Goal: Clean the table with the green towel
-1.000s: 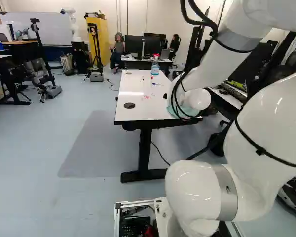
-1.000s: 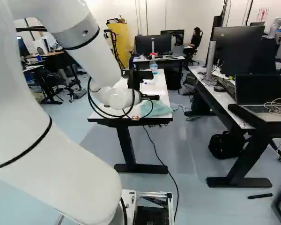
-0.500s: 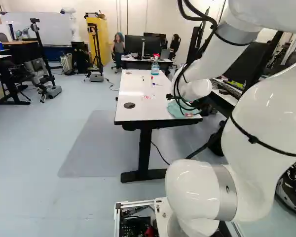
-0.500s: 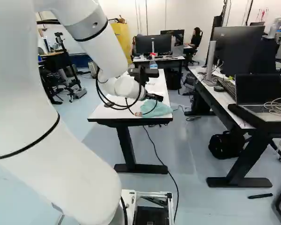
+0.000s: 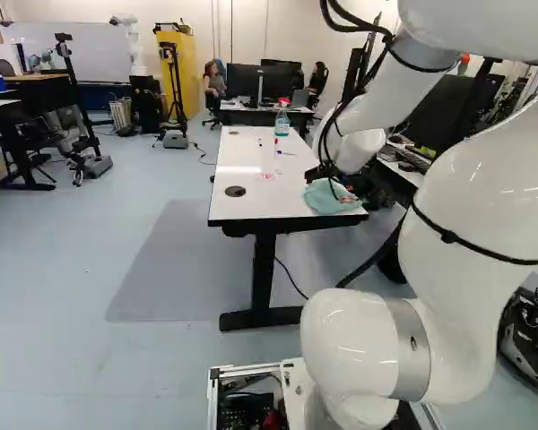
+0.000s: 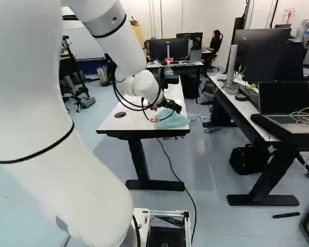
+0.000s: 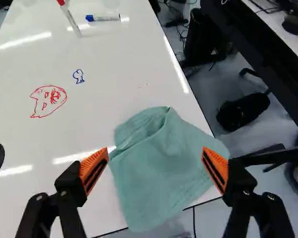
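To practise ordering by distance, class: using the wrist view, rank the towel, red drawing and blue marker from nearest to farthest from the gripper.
1. Towel: under the open gripper, between its fingers in the view.
2. Red drawing: on the table, ahead and off to one side.
3. Blue marker: farther along the table, beyond the drawing.

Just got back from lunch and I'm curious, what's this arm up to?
The arm has its gripper open above the green towel, which lies ungripped near the table's edge. Red and blue drawings remain on the white top, so wiping them off probably comes next.
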You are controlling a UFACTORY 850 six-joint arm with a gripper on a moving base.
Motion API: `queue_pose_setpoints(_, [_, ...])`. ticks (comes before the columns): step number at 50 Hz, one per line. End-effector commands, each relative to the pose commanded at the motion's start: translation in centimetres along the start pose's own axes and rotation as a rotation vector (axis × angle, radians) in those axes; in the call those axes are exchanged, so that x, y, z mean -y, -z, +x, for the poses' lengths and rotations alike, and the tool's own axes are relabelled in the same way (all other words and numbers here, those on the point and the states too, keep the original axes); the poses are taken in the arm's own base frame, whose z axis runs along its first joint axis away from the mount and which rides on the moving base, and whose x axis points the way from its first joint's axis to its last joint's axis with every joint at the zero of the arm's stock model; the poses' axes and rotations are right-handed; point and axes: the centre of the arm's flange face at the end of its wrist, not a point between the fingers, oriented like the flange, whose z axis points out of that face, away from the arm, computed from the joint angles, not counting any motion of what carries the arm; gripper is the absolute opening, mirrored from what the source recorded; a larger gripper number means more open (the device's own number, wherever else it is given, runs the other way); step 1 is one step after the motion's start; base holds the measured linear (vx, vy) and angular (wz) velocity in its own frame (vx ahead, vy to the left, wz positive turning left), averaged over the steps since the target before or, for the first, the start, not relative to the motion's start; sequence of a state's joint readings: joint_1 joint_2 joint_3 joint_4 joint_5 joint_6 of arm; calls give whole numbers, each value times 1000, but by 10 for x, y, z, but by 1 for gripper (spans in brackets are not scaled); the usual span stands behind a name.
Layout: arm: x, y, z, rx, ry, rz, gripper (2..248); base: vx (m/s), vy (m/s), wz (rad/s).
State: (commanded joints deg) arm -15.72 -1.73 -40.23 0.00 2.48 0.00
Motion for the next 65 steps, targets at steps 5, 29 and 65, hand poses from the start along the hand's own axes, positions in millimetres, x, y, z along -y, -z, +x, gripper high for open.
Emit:
queue_pose_setpoints(5, [-2,-1,6,37,-3,-2,247,0,0,0])
queue_pose_setpoints(29, [-9,-27,42,76,-14,-12,247,0,0,0])
queue_pose_setpoints(65, [-10,-40,39,97,-15,-12,247,0,0,0])
